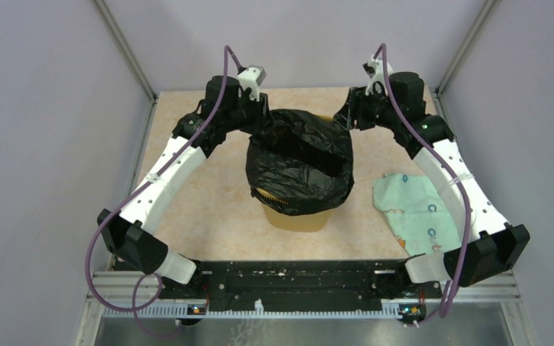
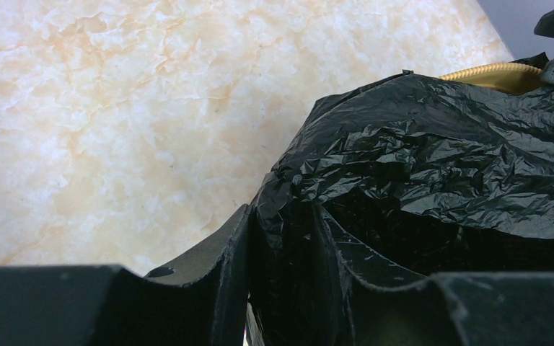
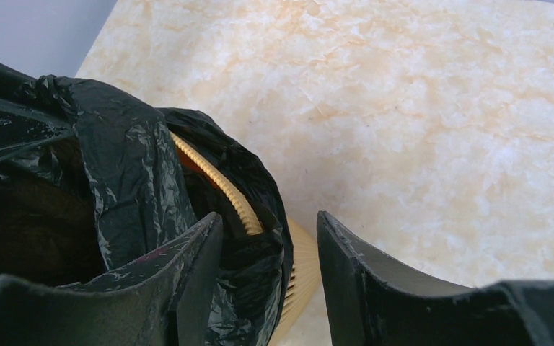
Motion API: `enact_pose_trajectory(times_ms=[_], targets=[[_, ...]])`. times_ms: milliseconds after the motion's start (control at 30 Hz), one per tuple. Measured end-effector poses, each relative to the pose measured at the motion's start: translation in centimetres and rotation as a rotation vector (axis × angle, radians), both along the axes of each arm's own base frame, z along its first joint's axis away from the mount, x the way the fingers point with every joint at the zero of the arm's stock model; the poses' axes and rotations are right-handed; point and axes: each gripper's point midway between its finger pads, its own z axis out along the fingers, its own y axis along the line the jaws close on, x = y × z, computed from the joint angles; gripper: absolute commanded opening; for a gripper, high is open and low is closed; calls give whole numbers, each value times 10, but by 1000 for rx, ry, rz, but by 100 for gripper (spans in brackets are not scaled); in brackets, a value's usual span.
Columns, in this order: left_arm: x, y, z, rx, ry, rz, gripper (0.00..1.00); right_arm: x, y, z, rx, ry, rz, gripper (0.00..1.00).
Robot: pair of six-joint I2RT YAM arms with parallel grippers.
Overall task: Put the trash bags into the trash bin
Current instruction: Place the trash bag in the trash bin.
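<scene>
- I've got the left gripper point(image 2: 283, 216) part open around the trash bag point(image 1: 299, 162); the right gripper point(image 3: 268, 216) is spread, straddling the rim.
- Bag is draped over the trash bin point(image 1: 296, 220) mouth.
- Risk: an uneven pull could tip the bin or tear the bag.

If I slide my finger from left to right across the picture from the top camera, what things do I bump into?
left arm → black trash bag → green cloth
</scene>
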Motion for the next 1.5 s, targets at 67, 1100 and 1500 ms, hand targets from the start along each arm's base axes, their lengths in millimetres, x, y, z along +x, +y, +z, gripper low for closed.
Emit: enact_pose_trajectory(times_ms=[67, 1100, 1500], targets=[[0, 0, 0, 0, 0, 0, 41, -1, -1, 2, -7, -4, 4, 53], [4, -4, -11, 7, 27, -9, 41, -24, 8, 1, -192, -38, 61, 56], [11, -9, -7, -5, 19, -12, 40, -17, 1, -18, -262, 3, 38, 22]])
